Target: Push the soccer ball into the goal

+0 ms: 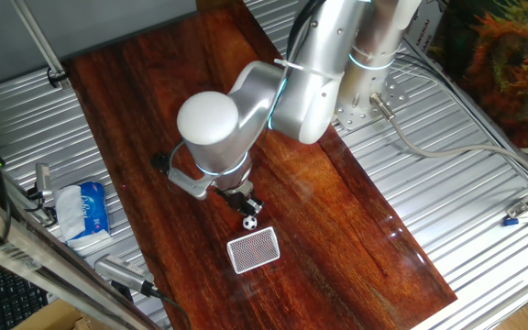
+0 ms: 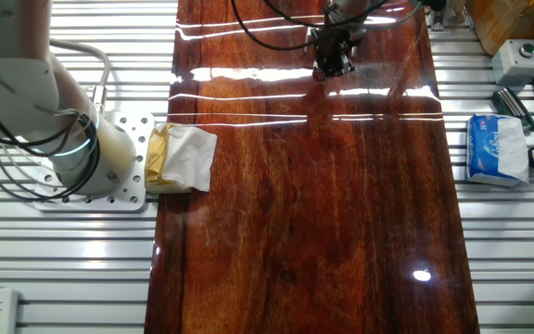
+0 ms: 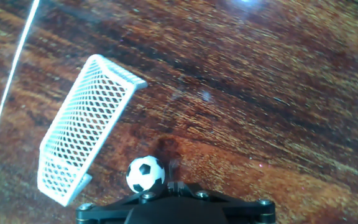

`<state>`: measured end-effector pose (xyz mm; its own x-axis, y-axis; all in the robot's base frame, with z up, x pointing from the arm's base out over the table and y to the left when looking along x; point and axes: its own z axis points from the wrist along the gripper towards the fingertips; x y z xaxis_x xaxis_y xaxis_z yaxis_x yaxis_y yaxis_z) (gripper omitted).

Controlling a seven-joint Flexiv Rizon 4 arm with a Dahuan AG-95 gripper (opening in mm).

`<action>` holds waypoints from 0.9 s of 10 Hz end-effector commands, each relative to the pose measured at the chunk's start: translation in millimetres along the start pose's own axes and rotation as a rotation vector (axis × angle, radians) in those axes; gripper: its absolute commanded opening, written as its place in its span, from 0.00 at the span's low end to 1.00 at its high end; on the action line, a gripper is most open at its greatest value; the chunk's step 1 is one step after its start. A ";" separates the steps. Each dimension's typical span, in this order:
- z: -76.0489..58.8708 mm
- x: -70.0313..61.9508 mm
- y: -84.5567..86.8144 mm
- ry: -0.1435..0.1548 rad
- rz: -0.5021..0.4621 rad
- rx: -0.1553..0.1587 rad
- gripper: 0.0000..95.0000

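Low over the wooden table (image 1: pixel 337 211), the gripper (image 1: pixel 247 203) sits right behind the soccer ball (image 3: pixel 145 174); its fingers are closed. Near the ball stands the goal (image 3: pixel 82 130), apart from it.

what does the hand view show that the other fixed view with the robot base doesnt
Only the hand view shows the soccer ball, sitting just ahead of the gripper with the goal off to one side, apart from the ball.

Only the other fixed view shows the robot base, a crumpled wrapper beside it, and a tissue packet.

Both show the dark wooden table and the gripper.
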<state>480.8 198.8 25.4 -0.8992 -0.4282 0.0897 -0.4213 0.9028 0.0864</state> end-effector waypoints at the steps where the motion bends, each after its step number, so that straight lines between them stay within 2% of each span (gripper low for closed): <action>1: -0.3 0.5 -0.4 0.014 0.277 -0.002 0.00; 4: -0.1 0.6 -0.4 0.024 0.432 -0.020 0.00; 6: 0.3 1.4 -0.4 0.026 0.484 -0.026 0.00; 9: 0.6 1.8 -0.3 0.019 0.549 -0.062 0.00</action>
<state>479.9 198.1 24.8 -0.9878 0.0465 0.1486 0.0582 0.9955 0.0751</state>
